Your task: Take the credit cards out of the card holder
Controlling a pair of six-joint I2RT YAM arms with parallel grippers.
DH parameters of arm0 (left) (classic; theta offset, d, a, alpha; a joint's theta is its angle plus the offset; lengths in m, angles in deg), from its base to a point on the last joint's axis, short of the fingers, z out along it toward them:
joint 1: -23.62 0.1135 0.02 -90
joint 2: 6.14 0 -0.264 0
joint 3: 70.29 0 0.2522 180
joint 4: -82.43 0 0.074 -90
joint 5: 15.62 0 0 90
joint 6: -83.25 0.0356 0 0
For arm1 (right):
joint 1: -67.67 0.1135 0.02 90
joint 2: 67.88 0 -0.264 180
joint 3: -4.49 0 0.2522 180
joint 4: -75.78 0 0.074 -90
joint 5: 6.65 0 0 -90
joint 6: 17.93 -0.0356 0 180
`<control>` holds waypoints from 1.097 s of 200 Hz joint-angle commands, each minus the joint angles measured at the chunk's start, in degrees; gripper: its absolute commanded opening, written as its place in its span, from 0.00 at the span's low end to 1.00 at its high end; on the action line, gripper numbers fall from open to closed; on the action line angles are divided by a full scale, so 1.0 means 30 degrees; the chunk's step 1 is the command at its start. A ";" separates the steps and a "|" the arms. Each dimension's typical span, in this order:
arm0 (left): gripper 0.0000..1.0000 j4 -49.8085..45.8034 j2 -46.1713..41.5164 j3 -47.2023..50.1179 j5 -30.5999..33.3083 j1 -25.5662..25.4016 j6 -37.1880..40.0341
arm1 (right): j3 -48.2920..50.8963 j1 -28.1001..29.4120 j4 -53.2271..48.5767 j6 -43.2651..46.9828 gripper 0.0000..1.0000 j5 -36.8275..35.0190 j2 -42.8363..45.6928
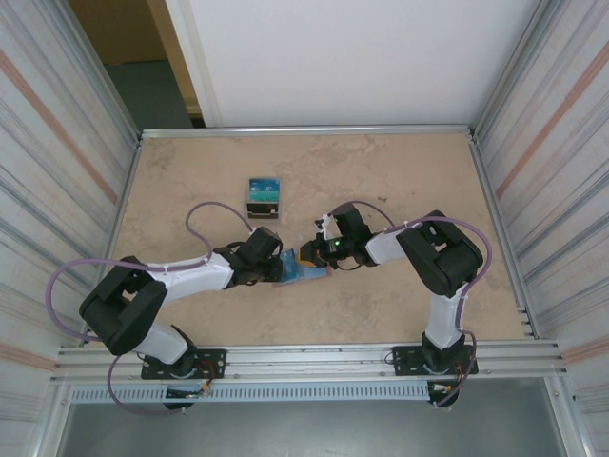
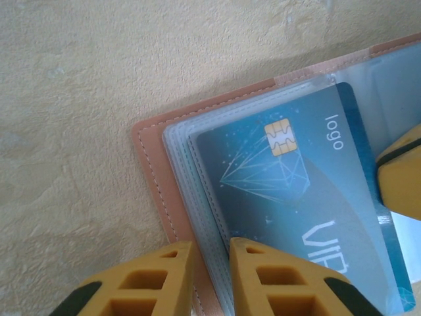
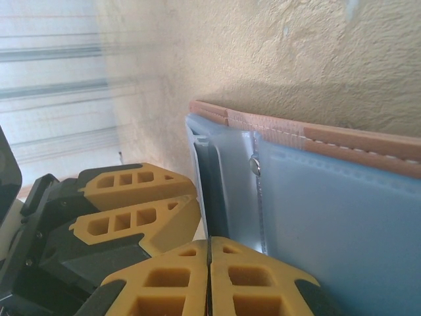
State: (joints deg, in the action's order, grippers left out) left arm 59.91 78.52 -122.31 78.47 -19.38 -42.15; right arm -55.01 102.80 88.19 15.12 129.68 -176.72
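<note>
The salmon-pink card holder (image 2: 148, 171) lies open on the table, its clear sleeves fanned out. A blue credit card (image 2: 276, 178) with a gold chip lies slanted on the top sleeve. My left gripper (image 2: 210, 245) is part open over the holder's cover edge and sleeves. In the right wrist view the card (image 3: 209, 191) shows edge-on as a dark strip running into my right gripper (image 3: 210, 240), which is shut on it beside the holder's light blue lining (image 3: 342, 217). From above, the left gripper (image 1: 276, 268) and right gripper (image 1: 306, 255) meet over the holder (image 1: 309, 274).
A dark boxy stand with blue-teal cards (image 1: 264, 197) sits behind the grippers, mid-table. Ribbed walls close in the left and right sides. An aluminium rail (image 1: 304, 360) runs along the near edge by the arm bases.
</note>
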 commanded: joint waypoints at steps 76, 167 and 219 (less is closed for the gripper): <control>0.23 -0.0686 0.0402 -0.0136 -0.0275 0.0042 -0.0242 | -0.0299 0.0401 -0.0635 0.0612 0.09 0.0020 -0.0266; 0.22 -0.0840 0.0359 -0.0135 -0.0032 0.0038 -0.0339 | -0.0592 -0.0111 -0.5040 0.3387 0.00 -0.1853 0.1062; 0.20 -0.0959 0.0205 -0.0095 -0.0012 0.0038 -0.0374 | -0.0886 -0.0425 -0.6997 0.4492 0.00 -0.2599 0.1679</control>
State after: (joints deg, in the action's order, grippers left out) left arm 59.98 78.56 -122.44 78.43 -19.38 -42.83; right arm -56.69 102.41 73.27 25.17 124.39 -174.14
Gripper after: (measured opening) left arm 0.204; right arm 0.055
